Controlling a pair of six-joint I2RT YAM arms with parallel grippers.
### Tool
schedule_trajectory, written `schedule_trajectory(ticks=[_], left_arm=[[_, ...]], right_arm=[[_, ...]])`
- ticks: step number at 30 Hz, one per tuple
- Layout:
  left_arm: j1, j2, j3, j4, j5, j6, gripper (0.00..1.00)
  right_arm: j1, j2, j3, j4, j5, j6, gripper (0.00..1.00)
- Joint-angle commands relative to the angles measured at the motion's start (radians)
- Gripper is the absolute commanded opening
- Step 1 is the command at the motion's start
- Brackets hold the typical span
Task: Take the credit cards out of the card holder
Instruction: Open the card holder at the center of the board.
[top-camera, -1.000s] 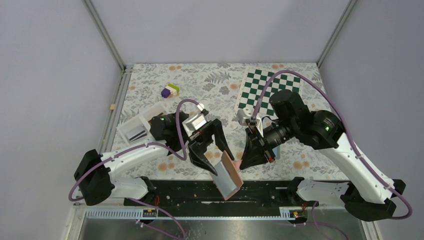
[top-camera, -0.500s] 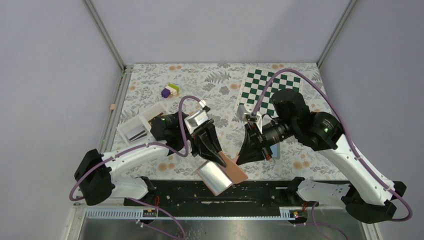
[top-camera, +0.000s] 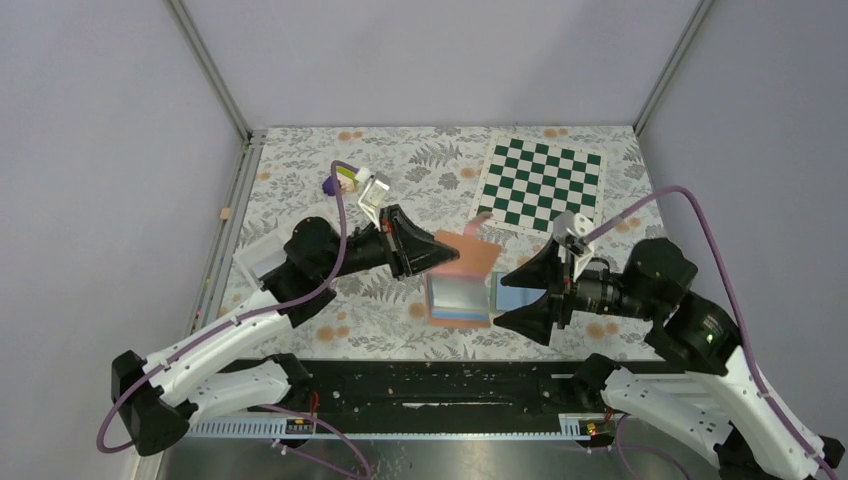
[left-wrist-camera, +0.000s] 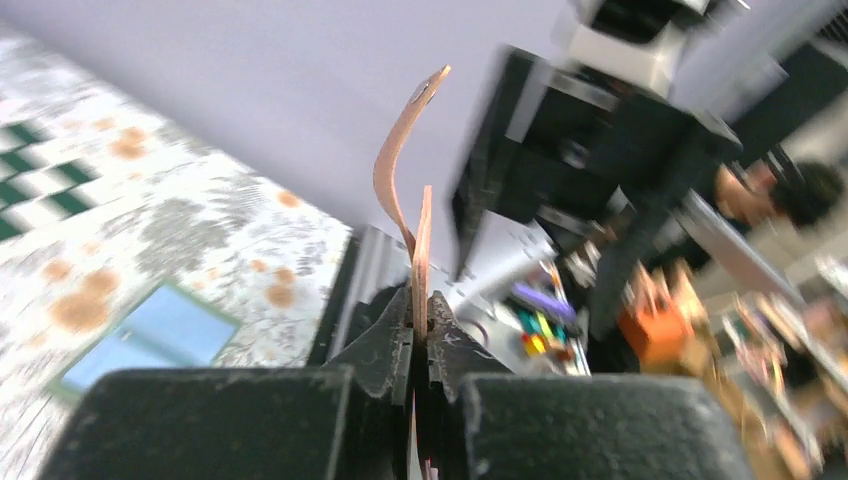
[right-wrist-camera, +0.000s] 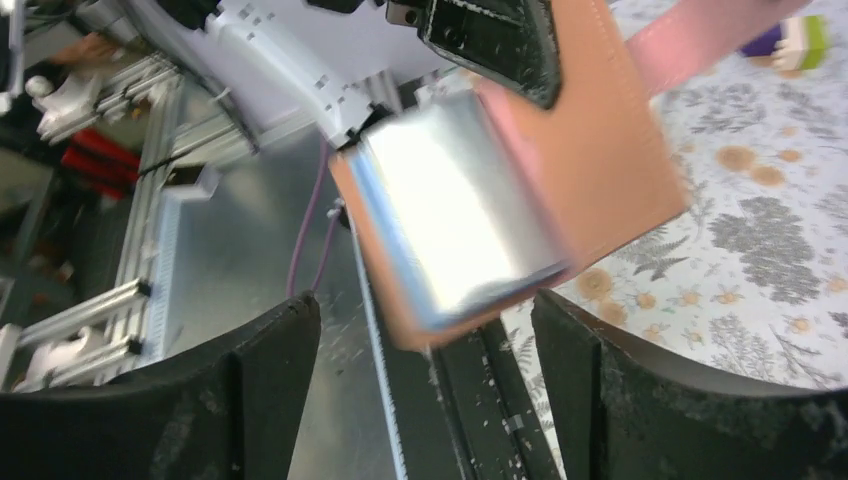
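Top external view showed the left end effector (top-camera: 424, 255) clamped shut on the salmon cover of the card holder (top-camera: 462, 262), which hung open above the floral tabletop (top-camera: 400, 160), its shiny plastic pages (top-camera: 458, 298) facing up. Left wrist view confirmed both fingers (left-wrist-camera: 385, 350) pinching the cover's thin edge (left-wrist-camera: 418, 250). The right end effector (top-camera: 503, 298) sat just beside the holder with its fingers spread wide and gripping nothing; in the right wrist view the pages (right-wrist-camera: 460, 210) lay ahead of that gap. Glare hid any credit cards inside. A light-blue flat rectangle (left-wrist-camera: 150, 335) lay on the tabletop near a chessboard mat (top-camera: 540, 180).
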Motion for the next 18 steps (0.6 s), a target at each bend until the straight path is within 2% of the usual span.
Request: schedule_trajectory(ticks=[1, 3, 6, 9, 11, 13, 15, 18], left_arm=[[0.008, -0.058, -0.085, -0.113, -0.472, -0.225, 0.00], [0.007, -0.097, -0.125, -0.137, -0.602, -0.350, 0.00], [0.006, -0.142, -0.142, -0.220, -0.784, -0.425, 0.00], [0.005, -0.196, -0.238, -0.107, -0.918, -0.502, 0.00], [0.005, -0.200, -0.308, 0.022, -0.951, -0.571, 0.00], [0.006, -0.176, -0.327, 0.072, -0.959, -0.634, 0.00], [0.005, -0.132, -0.341, 0.119, -0.951, -0.706, 0.00], [0.005, -0.082, -0.352, 0.215, -0.932, -0.784, 0.00]], right_arm=[[0.001, -0.120, -0.168, 0.236, 0.222, 0.157, 0.85], [0.001, -0.167, -0.253, 0.299, 0.281, 0.217, 0.86], [0.001, -0.201, -0.377, 0.448, 0.322, 0.350, 0.85], [0.001, -0.205, -0.475, 0.564, 0.389, 0.535, 0.84], [0.001, -0.215, -0.572, 0.696, 0.421, 0.653, 0.86], [0.001, -0.223, -0.651, 0.823, 0.433, 0.716, 0.88], [0.001, -0.217, -0.709, 0.918, 0.437, 0.710, 0.88], [0.001, -0.195, -0.746, 0.951, 0.457, 0.683, 0.88]])
